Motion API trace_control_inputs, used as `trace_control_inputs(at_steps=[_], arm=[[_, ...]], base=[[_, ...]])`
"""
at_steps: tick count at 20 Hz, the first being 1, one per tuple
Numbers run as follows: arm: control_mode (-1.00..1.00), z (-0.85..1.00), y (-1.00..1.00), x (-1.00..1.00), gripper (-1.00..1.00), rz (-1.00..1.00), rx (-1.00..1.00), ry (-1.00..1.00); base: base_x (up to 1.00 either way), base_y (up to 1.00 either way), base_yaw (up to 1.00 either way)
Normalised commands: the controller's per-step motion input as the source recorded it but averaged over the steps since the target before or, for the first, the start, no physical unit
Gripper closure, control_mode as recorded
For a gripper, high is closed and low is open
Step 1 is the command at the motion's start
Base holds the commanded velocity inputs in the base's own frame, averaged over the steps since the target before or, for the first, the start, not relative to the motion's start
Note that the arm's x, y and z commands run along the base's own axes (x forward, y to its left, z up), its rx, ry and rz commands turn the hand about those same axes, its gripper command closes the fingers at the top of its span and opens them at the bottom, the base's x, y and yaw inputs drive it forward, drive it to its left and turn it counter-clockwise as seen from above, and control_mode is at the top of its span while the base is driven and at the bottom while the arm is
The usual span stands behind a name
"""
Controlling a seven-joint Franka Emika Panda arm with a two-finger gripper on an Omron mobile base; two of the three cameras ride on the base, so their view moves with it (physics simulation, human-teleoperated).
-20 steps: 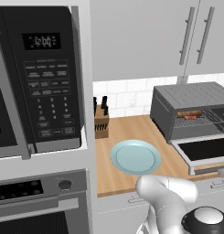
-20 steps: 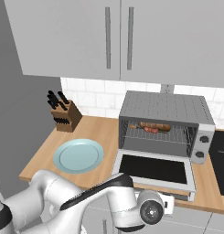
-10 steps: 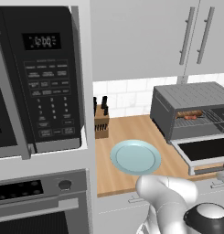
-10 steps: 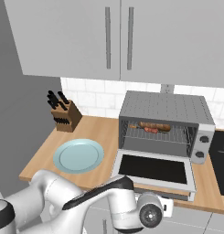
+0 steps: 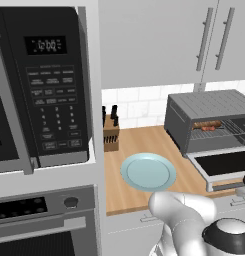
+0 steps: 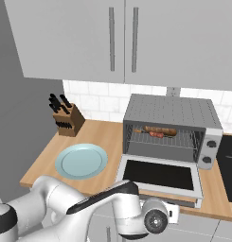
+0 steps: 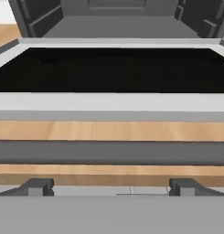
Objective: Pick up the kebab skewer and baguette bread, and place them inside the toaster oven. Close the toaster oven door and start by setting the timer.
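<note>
Fingers [image 7: 40, 186] spread wide, nothing held; I've sunk lower at the counter edge below the lowered toaster oven door [image 7: 111, 68]. Closing comes next, I'd judge.

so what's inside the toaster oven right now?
On the wire rack inside the toaster oven lie the baguette bread and the kebab skewer. The space under the rack looks empty.

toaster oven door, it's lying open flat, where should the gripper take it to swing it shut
Grip or hook the toaster oven door at its front silver edge, the free side farthest from the hinge, coming from below and in front. It lies flat over the counter edge, and the open gripper already faces that edge from low down.
</note>
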Motion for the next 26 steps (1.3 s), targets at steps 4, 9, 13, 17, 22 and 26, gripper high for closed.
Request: trace_control_inputs(at_steps=[4,9,13,17,22,26], arm=[[-1.0,-0.21,0.0,0.0,-1.0,0.0,0.0,0.0],[-1.0,-0.07,0.0,0.07,-1.0,0.0,0.0,0.0],[-1.0,0.0,0.0,0.16,-1.0,0.0,0.0,0.0],[-1.0,0.0,0.0,0.11,-1.0,0.0,0.0,0.0],[-1.0,-0.12,0.04,0.01,-1.0,0.0,0.0,0.01],[-1.0,-0.18,0.0,0.0,-1.0,0.0,0.0,0.0]], base=[[0.0,0.0,0.0],[0.0,0.0,0.0],[0.0,0.0,0.0],[0.0,0.0,0.0],[0.0,0.0,0.0],[0.0,0.0,0.0]])
